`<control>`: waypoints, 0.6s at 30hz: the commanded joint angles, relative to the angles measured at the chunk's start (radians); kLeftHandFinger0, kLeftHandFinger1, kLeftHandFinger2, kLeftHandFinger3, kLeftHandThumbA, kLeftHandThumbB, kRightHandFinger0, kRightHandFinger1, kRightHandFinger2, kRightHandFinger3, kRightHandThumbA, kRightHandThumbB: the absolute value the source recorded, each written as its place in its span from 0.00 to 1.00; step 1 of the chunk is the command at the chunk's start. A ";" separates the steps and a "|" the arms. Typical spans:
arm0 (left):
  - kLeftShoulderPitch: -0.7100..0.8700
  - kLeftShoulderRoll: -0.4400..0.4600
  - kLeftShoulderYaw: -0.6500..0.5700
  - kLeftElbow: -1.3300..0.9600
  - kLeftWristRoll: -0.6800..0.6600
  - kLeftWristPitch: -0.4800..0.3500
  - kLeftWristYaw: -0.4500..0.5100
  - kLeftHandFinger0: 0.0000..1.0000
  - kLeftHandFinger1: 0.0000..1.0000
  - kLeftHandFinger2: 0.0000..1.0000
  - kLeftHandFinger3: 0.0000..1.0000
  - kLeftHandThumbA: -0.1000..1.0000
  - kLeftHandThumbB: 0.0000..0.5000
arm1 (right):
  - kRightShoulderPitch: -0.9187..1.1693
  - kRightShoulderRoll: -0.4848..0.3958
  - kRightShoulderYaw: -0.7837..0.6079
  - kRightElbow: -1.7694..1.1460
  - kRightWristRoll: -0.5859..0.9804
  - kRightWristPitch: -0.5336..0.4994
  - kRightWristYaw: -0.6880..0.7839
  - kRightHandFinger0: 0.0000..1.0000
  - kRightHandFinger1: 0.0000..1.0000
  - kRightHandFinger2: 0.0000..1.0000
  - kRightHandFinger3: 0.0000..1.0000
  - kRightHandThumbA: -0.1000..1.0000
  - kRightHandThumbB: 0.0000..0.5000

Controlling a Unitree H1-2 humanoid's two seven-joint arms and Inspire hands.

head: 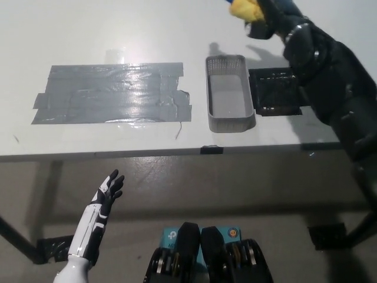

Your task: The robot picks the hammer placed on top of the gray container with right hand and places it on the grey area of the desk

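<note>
My black right hand (266,16) is raised at the top edge of the head view, above and behind the gray container (230,101). It is shut on the hammer, of which only the yellow grip end (244,8) shows; the head is out of frame. The container sits empty on the white desk. The grey taped area (112,93) lies to its left. My white left hand (109,191) rests open below the desk's front edge at lower left.
A patch of black tape lies right of the container, partly under my right arm. The desk's front edge (177,152) runs across the middle of the picture, with the floor below it.
</note>
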 commanded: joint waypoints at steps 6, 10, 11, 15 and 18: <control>0.040 -0.010 -0.015 -0.044 0.024 -0.019 0.003 1.00 1.00 1.00 1.00 1.00 0.54 | -0.140 0.199 0.001 0.076 0.011 -0.084 -0.072 0.00 0.31 0.74 0.73 0.00 0.36; 0.070 -0.017 -0.017 -0.053 0.054 -0.038 0.016 1.00 1.00 1.00 1.00 1.00 0.55 | -0.148 0.328 0.049 0.144 -0.033 -0.060 -0.110 0.00 0.40 0.82 0.81 0.00 0.40; 0.070 -0.018 -0.017 -0.053 0.055 -0.038 0.015 1.00 1.00 1.00 1.00 1.00 0.55 | -0.150 0.335 0.052 0.149 -0.034 -0.057 -0.111 0.00 0.40 0.82 0.81 0.00 0.41; 0.064 -0.023 -0.023 -0.056 0.049 -0.027 0.004 1.00 1.00 1.00 1.00 1.00 0.62 | -0.160 0.383 0.086 0.177 -0.049 -0.023 -0.111 0.00 0.40 0.81 0.77 0.00 0.39; 0.061 -0.022 -0.028 -0.059 0.052 -0.023 0.000 1.00 1.00 1.00 1.00 1.00 0.61 | -0.150 0.403 0.094 0.187 -0.047 -0.011 -0.118 0.01 0.45 0.87 0.82 0.00 0.40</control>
